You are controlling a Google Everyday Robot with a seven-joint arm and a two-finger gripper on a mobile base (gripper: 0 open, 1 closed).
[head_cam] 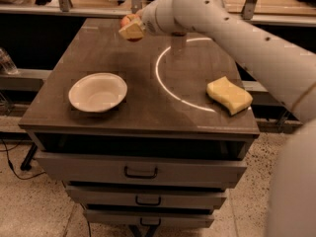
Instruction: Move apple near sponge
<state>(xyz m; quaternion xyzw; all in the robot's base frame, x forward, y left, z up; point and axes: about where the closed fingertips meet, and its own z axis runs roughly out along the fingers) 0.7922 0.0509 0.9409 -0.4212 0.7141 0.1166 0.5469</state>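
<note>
My gripper [131, 29] is over the far left part of the dark table [148, 110], raised above the top. It is shut on the apple [127, 19], of which only red-orange edges show above and below the pale fingers [132, 32]. The pale yellow sponge [229, 96] with wavy edges lies flat near the table's front right corner, well to the right of and nearer than the gripper. My white arm reaches in from the right, passing above the sponge.
A white round bowl [97, 91] stands at the front left of the table. A bright ring of light [163, 85] reflects on the middle of the top. Drawers with handles [140, 173] sit under the table. A rail runs behind it.
</note>
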